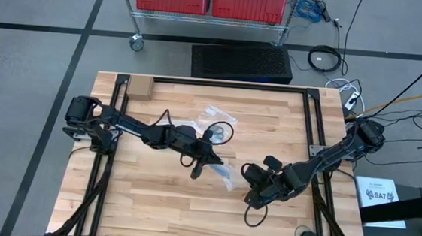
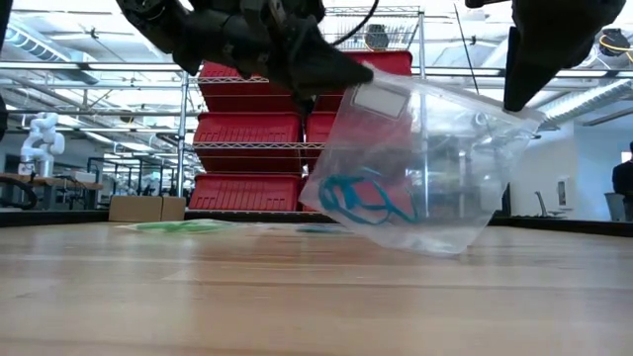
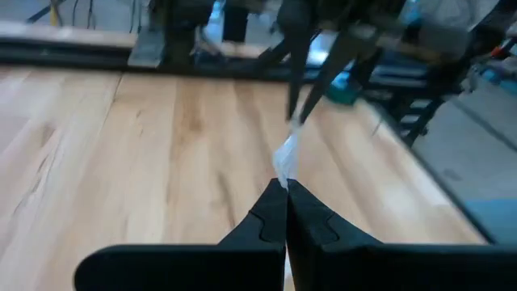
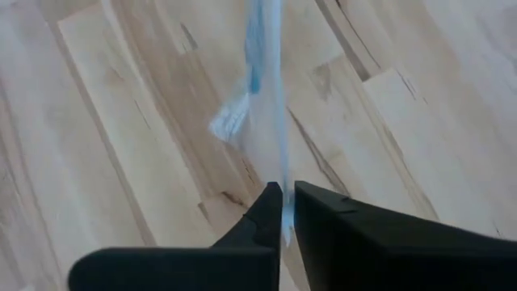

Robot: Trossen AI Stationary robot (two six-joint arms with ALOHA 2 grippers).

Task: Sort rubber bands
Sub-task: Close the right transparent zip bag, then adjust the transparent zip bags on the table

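A: Teal bands (image 2: 368,201) sit inside a clear bag (image 2: 425,163), hung just above the table (image 2: 297,297). More green ones (image 2: 178,226) lie flat at the back.

B: Grip?

A: Left gripper (image 3: 284,187) is clamped tight on one bag edge. Right gripper (image 4: 285,191) pinches the other edge, jaws a hair apart.

B: Risk?

A: Right hold looks thin. If the film slips out, the bag swings off the left and could spill the bands.

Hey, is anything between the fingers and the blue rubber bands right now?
Yes: the clear plastic bag. The blue rubber bands sit inside it, and both the left gripper and right gripper pinch only its film, held above the table.
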